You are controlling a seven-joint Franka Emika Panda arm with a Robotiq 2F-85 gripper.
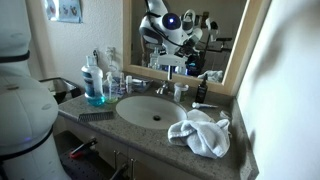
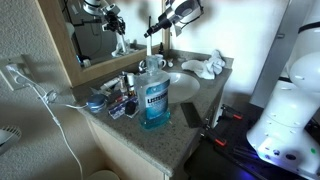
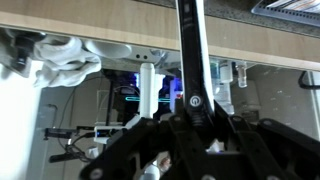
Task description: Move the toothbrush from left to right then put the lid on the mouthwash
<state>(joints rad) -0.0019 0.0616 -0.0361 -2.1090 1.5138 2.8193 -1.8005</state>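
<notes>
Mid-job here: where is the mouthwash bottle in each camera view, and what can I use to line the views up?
In an exterior view: the mouthwash stands at the picture's left, tallest bottle there.
In an exterior view: it stands at centre, label facing the camera.
Wrist view: I cannot make it out.
Shared landmark: the crumpled white towel, seen in all three.
</notes>
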